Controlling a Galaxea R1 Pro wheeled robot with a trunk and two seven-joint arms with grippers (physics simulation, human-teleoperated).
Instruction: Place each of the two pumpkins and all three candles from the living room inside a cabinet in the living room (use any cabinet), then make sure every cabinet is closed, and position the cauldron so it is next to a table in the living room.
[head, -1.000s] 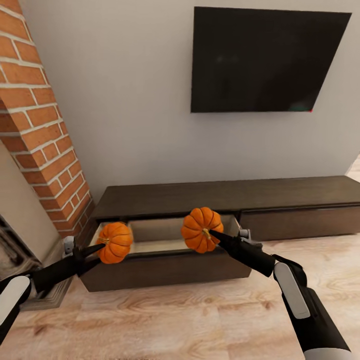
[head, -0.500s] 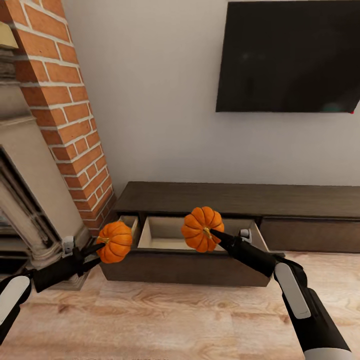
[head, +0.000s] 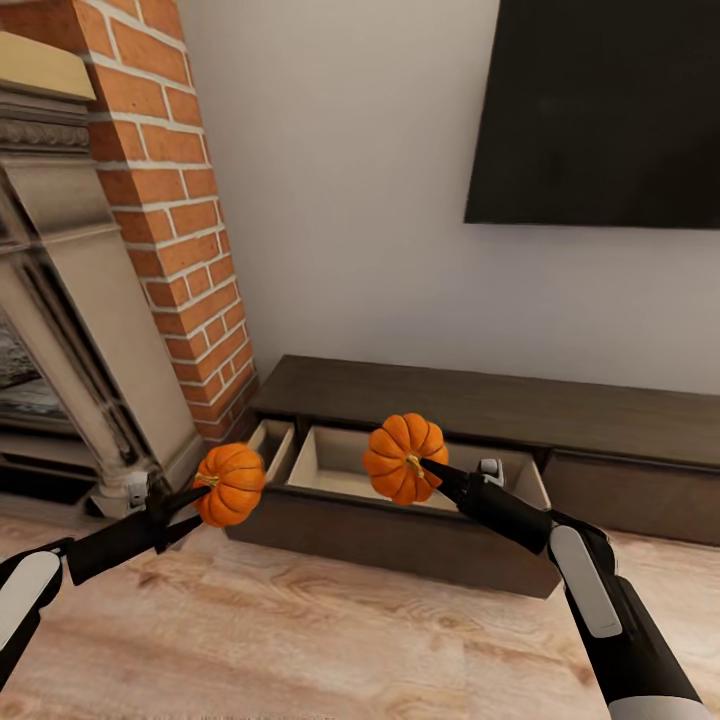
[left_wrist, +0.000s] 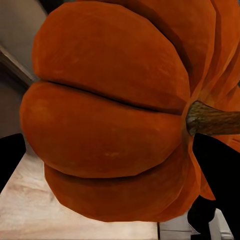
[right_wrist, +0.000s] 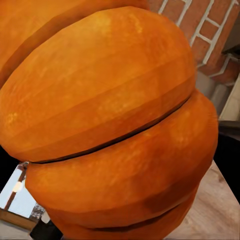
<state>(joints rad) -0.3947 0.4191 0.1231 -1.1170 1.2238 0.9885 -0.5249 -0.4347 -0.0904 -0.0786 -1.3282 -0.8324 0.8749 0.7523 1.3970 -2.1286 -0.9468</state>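
Two pumpkins are shown carried toward the cabinet (head: 480, 400), whose drawer (head: 400, 520) stands pulled out, its pale interior exposed. The left gripper (head: 200, 487) is spread around the body of the left pumpkin (head: 230, 484), which is held in front of the drawer's end nearest the brick fireplace (head: 170, 200), over the floor and not over the opening. The right gripper (head: 422, 467) is likewise spread around the body of the right pumpkin (head: 403, 458), which is held above the drawer's middle.

Because each fruit is gripped only between spread fingers, a slip or swing during transport is judged possible. If the left pumpkin were released where it hangs, it would probably land on the floor or strike the drawer front. A low approach could knock either pumpkin against the drawer rim.
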